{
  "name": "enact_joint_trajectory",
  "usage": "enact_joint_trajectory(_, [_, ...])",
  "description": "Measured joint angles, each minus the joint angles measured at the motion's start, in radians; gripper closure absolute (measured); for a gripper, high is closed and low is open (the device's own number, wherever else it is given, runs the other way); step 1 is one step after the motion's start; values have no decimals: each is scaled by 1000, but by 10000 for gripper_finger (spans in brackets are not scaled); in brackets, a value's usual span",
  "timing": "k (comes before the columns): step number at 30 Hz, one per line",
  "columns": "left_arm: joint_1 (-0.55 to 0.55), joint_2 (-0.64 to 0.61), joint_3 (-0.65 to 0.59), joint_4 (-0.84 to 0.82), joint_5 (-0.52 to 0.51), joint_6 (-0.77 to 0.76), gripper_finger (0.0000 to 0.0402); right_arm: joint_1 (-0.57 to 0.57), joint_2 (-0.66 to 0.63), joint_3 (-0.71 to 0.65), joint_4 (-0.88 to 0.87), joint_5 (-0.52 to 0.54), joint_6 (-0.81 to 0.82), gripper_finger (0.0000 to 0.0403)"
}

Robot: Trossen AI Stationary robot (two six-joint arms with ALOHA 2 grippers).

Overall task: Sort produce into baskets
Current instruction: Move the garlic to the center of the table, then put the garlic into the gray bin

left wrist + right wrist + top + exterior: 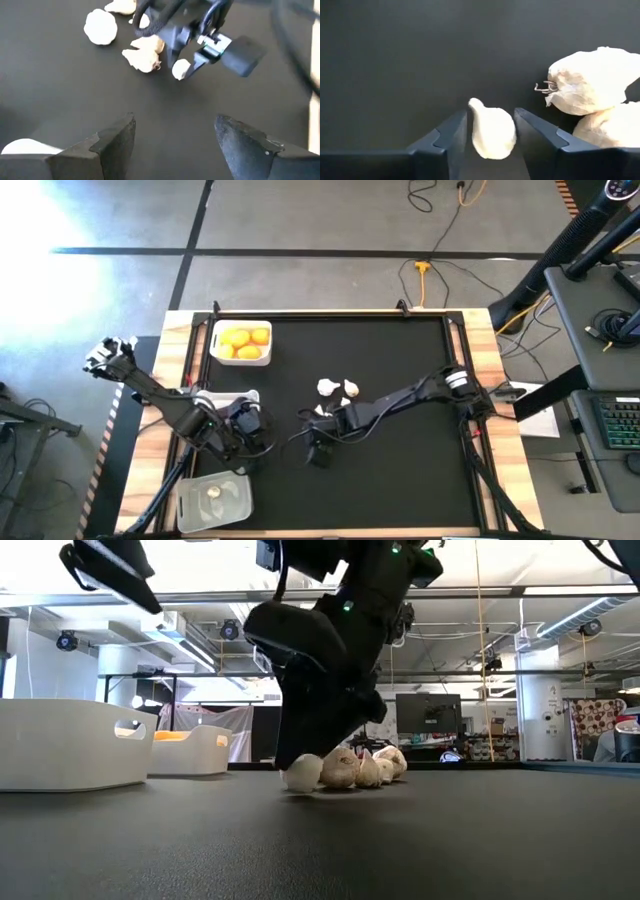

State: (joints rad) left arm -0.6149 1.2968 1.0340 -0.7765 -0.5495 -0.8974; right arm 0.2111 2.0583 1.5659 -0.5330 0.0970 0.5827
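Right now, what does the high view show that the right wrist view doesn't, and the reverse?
Only the high view shows the white basket of yellow-orange fruits, the clear basket holding one garlic bulb, and the left gripper. Only the right wrist view shows a small garlic piece between the right gripper fingers, with a little slack. Both show loose garlic bulbs on the black mat.

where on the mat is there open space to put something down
Free: the mat's right half, between the right arm and the near edge, and the far strip beside the basket of oranges. Crowded: the middle, where the right gripper has a garlic clove between its fingers beside the garlic bulbs, with the left gripper close by.
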Motion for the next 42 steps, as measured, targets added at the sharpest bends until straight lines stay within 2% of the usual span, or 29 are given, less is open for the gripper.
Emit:
enact_joint_trajectory(5, [9,1,-54,78,1,3,146,0,-42,0,-28,0,19,203])
enact_joint_trajectory(9, [48,21,-94,221,43,44,146,11,-136,0,-82,22,-11,179])
enact_joint_trajectory(14, [112,103,-114,379,62,114,146,58,-285,1,-174,167,-77,164])
enact_joint_trajectory(20, [155,267,-114,559,75,237,146,130,-453,-16,-283,325,-68,167])
enact_joint_trajectory(24, [199,368,-109,688,212,308,146,199,-533,-34,-295,400,-7,167])
enact_joint_trajectory(27, [232,421,-92,702,307,368,146,265,-561,-37,-302,449,37,166])
enact_joint_trajectory(29, [250,439,-83,704,336,386,146,307,-565,-39,-307,484,57,165])
enact_joint_trajectory(35, [286,475,-86,677,350,441,146,384,-550,-45,-330,532,137,165])
enact_joint_trajectory(42, [288,543,-81,696,383,602,146,421,-505,-49,-362,532,227,165])
